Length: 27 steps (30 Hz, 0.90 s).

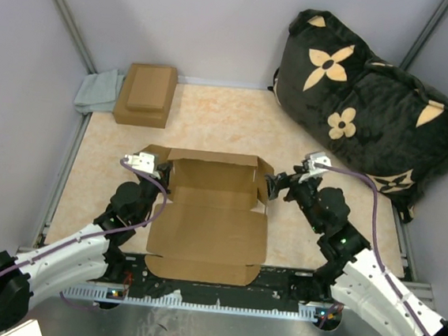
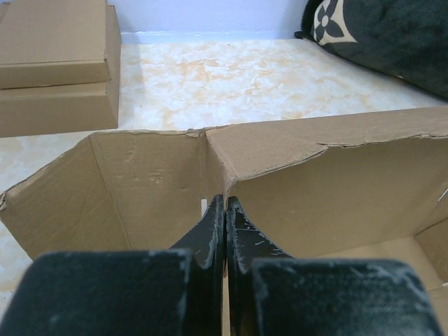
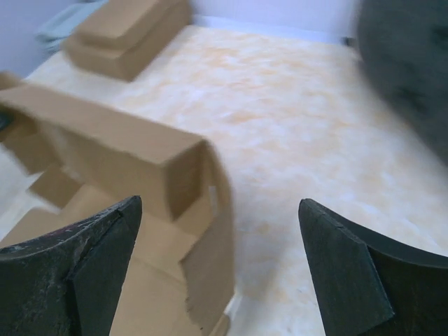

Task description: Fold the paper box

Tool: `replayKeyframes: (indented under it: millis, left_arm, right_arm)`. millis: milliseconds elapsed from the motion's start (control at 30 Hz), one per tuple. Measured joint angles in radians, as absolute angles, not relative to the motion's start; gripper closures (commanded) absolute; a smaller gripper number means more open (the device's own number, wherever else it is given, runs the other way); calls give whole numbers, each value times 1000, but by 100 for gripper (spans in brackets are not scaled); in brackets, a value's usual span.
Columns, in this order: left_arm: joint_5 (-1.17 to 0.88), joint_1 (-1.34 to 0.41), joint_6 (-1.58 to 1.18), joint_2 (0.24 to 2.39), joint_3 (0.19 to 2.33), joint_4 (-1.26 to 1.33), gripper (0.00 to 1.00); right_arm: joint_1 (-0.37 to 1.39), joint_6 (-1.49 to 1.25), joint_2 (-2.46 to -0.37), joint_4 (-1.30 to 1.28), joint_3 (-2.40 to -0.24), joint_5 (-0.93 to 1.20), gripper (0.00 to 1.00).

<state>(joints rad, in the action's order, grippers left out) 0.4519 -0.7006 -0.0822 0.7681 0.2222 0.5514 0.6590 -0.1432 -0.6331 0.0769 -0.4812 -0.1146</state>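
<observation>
The paper box [image 1: 210,230] lies in the middle of the table, partly folded: its far half has raised walls and its near lid panel lies flat. My left gripper [image 1: 162,179] is at the box's left end, shut, with a thin strip of the cardboard side wall between its fingers [image 2: 210,238]. The back wall [image 2: 315,189] stands upright just ahead of it. My right gripper [image 1: 274,187] is open at the box's right end. In the right wrist view the raised right end flap [image 3: 210,231] sits between its spread fingertips [image 3: 220,210], touching neither.
Two smaller stacked cardboard boxes [image 1: 145,93] sit at the back left beside a grey-green cloth [image 1: 96,92]. A black flowered pillow [image 1: 373,103] fills the back right corner. Grey walls enclose the table.
</observation>
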Motion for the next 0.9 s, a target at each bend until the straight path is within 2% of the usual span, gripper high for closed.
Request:
replayKeyframes:
  millis: [200,400,567,900]
  left_arm:
    - [452,-701,-82,768,222,550,100]
    - [452,-701,-82,768,223,549,100]
    - [451,-701,-82,768,227,544,100]
    - [452,-701,-82,768,230,537,100]
  right_arm:
    - [658,-223,-657,-6,-465,-458,11]
    - [617,-263,-725,-59,-465,-604,12]
    - [487,-233,-798,-42,-465,-437,12]
    - [479,-157,-900,15,-465,98,11]
